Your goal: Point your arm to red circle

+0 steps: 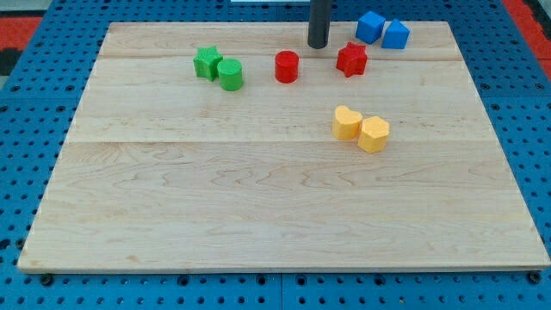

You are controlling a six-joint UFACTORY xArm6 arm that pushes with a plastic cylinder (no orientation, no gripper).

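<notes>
Here, a wooden board (pixel 258 198) fills the frame. My tip (pixel 318 46), the blunt end of a dark rod with no fingers and nothing held, rests near the top centre. The red circle (pixel 287 66) sits just below and to the left of it, near but apart. A red star (pixel 351 58) lies to the tip's lower right, two blue blocks (pixel 383 30) beyond it at upper right. To point well, I judge a short slide down-left should stop just beside the circle, without nudging it toward the green cylinder (pixel 230 74) and green star (pixel 207 62).
</notes>
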